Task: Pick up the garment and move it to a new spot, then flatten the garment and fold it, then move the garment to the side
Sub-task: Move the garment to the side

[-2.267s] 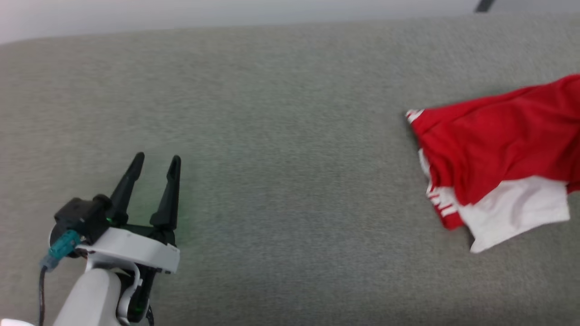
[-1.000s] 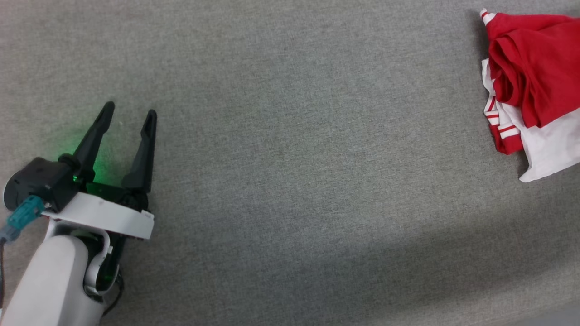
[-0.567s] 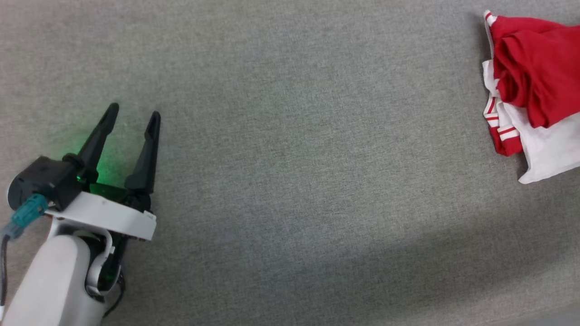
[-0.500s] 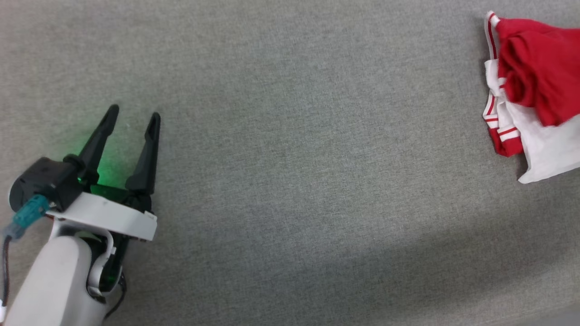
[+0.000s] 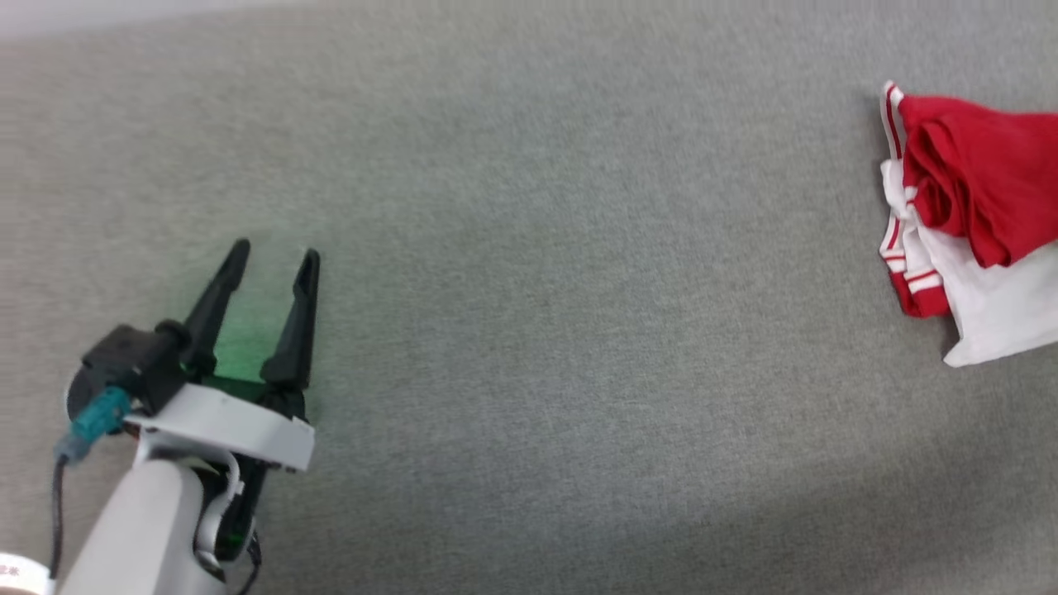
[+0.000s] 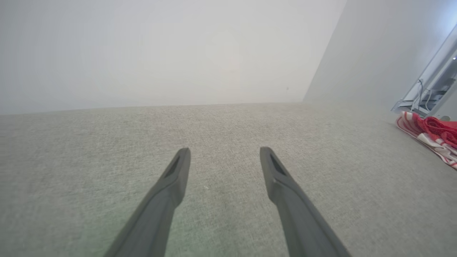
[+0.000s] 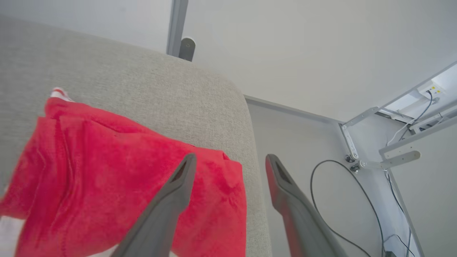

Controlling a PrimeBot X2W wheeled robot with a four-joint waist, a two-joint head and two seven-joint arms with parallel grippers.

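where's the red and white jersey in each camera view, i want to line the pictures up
Head view: garment at the far right edge, upper half, crumpled.
Left wrist view: garment at the far right edge, mid-height, small.
Right wrist view: garment across the left and lower middle, close up.
Shared landmark: the grey fabric surface it lies on.

Garment (image 5: 975, 194), bunched: right part was cut off by the head view's right edge, was clipped again at the left wrist view's right edge, and in the right wrist view ran off the bottom-left corner, partly covered by one finger (image 7: 167, 207) of the right end effector (image 7: 230, 159).
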